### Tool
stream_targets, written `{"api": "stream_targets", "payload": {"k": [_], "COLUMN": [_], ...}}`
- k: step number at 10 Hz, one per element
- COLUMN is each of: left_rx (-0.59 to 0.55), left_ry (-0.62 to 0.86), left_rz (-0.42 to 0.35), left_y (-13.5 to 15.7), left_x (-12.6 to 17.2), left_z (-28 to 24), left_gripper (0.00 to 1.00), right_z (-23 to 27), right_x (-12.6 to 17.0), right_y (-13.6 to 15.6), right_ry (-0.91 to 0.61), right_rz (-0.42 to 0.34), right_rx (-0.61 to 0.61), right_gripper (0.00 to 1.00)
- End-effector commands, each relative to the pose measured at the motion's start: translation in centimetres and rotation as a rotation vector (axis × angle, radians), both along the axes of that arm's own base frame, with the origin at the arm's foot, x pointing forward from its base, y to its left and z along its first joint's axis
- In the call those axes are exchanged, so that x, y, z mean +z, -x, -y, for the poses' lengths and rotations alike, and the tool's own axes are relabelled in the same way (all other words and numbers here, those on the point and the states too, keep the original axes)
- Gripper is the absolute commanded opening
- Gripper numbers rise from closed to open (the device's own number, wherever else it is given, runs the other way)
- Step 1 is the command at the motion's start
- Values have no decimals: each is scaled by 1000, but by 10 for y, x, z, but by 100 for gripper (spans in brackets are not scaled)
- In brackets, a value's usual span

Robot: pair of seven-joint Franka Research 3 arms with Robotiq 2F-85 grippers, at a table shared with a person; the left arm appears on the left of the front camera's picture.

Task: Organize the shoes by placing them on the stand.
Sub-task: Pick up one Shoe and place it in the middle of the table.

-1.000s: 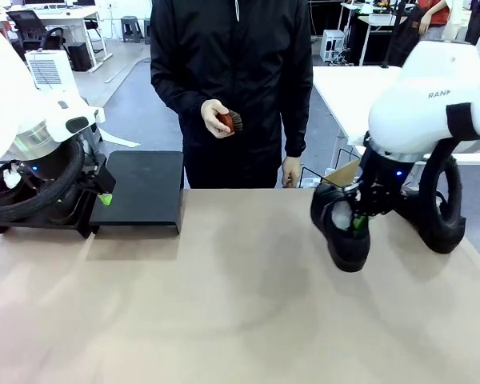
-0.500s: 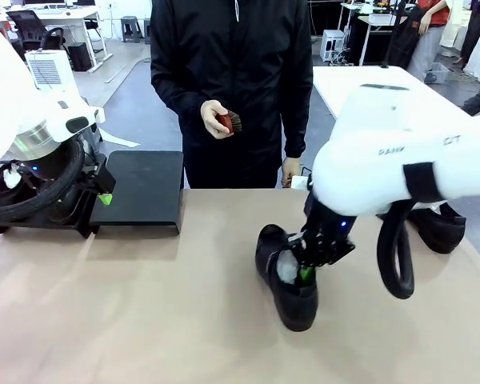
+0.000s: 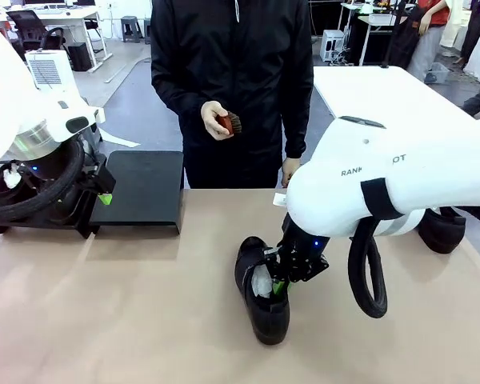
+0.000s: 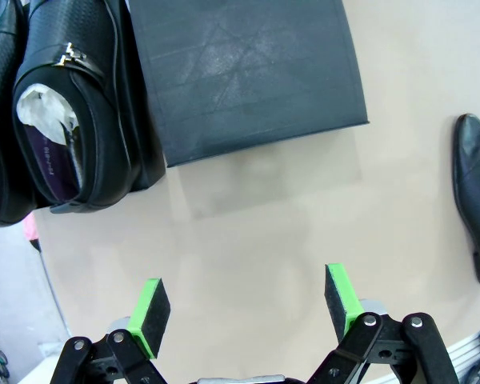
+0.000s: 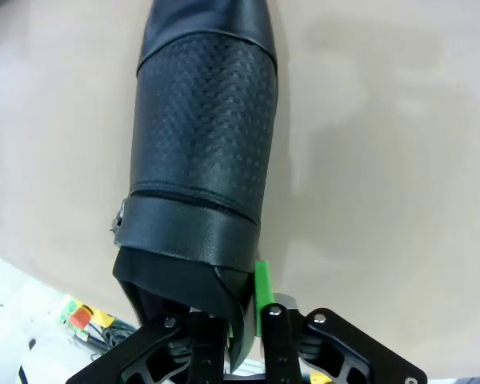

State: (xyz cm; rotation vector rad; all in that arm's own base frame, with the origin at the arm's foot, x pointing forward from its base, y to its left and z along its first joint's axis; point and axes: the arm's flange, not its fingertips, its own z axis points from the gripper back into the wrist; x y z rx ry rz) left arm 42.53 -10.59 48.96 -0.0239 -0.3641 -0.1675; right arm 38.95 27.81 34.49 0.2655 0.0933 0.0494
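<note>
Right claw (image 3: 277, 282): pinched on the collar wall of the shoe (image 3: 262, 300), one green pad outside the leather, the other finger inside the opening
Left claw (image 4: 248, 308): spread wide, nothing between its pads, hovering over the tabletop (image 4: 248, 216) near the stand (image 4: 240, 72)
Shoe's place: mid-table, well apart from the stand, low at the tabletop; whether its sole rested there was unclear
Handling, judged: glossy leather, likely slippery; stiff at heel and sole, upper kept in shape by paper stuffing; probably toe-heavy from a collar grip
Best hold, judged: the collar rim near the heel
Heading: toe toward the person, heel toward the robot's side; long axis ran near-to-far, slightly diagonal
</note>
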Motion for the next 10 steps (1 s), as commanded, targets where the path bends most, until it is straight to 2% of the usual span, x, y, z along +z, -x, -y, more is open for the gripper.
{"api": "stream_targets", "payload": {"k": [1,3,4,6,7,8,10], "left_rx": [14,14,14,14,14,14,14], "left_ry": [-11,-11,-11,-11,-11,-11,-11], "left_rz": [11,11,11,11,11,11,11], "left_y": [0,0,0,0,0,0,0], "left_x": [0,0,0,0,0,0,0], "left_z": [0,0,0,0,0,0,0], "left_gripper": [100,100,100,100,100,100,100], "right_z": [4,13,16,23,27,11,11], "right_x": [6,18,24,35,42,33,33], "right_y": [1,8,12,21,22,11,11], "right_ry": [-26,-56,-69,-67,-15,-40,-40], "right_rz": [14,19,11,-4,-47,7,7], "right_rx": [15,1,-14,-27,18,-32,-32], "right_gripper": [57,94,100,100,100,100,100]}}
